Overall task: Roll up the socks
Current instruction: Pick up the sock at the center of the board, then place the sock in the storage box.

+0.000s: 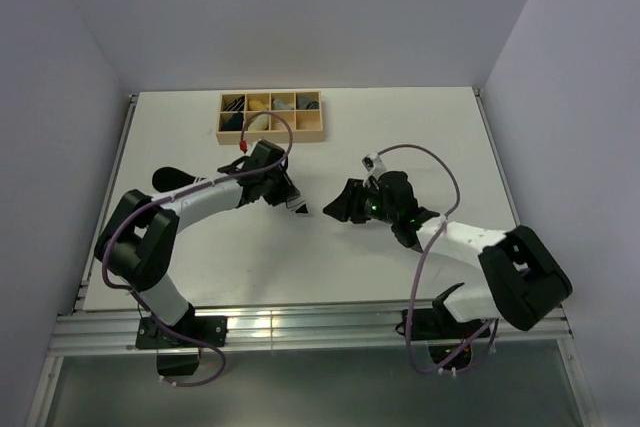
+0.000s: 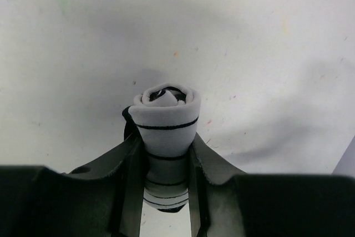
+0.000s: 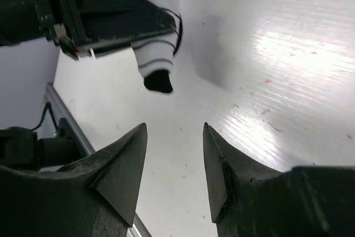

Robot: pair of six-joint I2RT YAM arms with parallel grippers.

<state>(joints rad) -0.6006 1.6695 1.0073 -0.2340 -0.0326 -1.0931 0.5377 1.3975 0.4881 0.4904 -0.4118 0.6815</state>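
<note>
The socks are rolled into one bundle (image 2: pixel 166 120), white with thin black stripes on the outside and a black edge showing at its left side and core. My left gripper (image 2: pixel 166 156) is shut on the roll and holds it a little above the white table. In the top view the left gripper (image 1: pixel 288 195) is at mid-table, with the roll's tip (image 1: pixel 299 207) sticking out. My right gripper (image 1: pixel 340 209) is open and empty, just right of the roll. In the right wrist view the right gripper (image 3: pixel 175 131) faces the roll (image 3: pixel 158 37), apart from it.
A wooden tray (image 1: pixel 270 131) with several compartments holding tan, grey and dark sock rolls stands at the back of the table. A metal rail (image 1: pixel 300 327) runs along the near edge. Grey walls close in on the table's left, back and right sides.
</note>
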